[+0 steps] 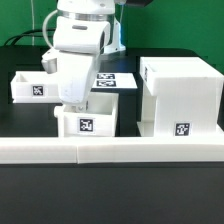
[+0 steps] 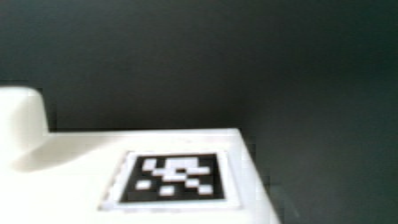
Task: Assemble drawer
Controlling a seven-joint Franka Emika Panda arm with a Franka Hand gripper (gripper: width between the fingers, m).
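The white drawer set lies in three parts. The large boxy housing (image 1: 180,95) stands at the exterior view's right. One small tray (image 1: 35,87) sits at the left. A second small tray (image 1: 88,121) stands in front, against the border bar. My gripper (image 1: 74,103) reaches down at this tray's left rear wall. Its fingertips are hidden there, so its state does not show. The wrist view shows no fingers, only a white surface (image 2: 71,160) with a square tag (image 2: 178,178) close below and a rounded white lump (image 2: 18,120) beside it.
The marker board (image 1: 116,80) lies on the black table behind the front tray. The long low white L-shaped border bar (image 1: 120,150) runs along the front. The housing stands close to the front tray's right side.
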